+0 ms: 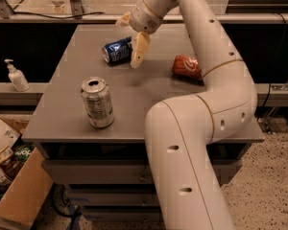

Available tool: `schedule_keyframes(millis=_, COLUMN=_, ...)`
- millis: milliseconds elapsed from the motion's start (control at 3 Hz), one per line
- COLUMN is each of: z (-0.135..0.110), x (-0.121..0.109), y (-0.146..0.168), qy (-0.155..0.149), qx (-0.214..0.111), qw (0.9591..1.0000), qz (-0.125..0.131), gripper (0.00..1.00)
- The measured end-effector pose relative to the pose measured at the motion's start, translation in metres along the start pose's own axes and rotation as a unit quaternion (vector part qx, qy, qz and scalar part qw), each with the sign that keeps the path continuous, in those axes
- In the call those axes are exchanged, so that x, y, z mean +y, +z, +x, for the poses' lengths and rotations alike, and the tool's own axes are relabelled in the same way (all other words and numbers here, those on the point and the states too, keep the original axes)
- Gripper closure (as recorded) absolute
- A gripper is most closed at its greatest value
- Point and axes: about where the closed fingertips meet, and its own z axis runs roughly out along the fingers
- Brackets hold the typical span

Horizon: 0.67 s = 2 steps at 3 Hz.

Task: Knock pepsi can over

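Table, grey top. Pepsi can lies on its side at the far-left part of the top, silver end toward the left edge.

Gripper sits over and just right of the can. Fingers are spread apart, nothing between them: one hangs down at the can's right end, the other juts out to the left, higher up. Lower finger vs. can: touching or just beside, can't tell from this angle.

Silver-grey can upright near the front-left edge, well apart from the pepsi can. Red-orange snack bag to the right, next to the arm.

Off-table, left: pump bottle on a ledge; cardboard box on the floor.
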Motion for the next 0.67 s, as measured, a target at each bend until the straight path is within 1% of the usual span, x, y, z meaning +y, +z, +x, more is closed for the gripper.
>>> schedule_keyframes(millis=333, z=0.002, x=0.000, y=0.003, qy=0.000, qx=0.004, qw=1.0000, qz=-0.004, gripper=0.00)
schedule_keyframes(millis=667, z=0.010, x=-0.005, y=-0.008, qy=0.016, qx=0.001, qw=0.9997, qz=0.020, gripper=0.00)
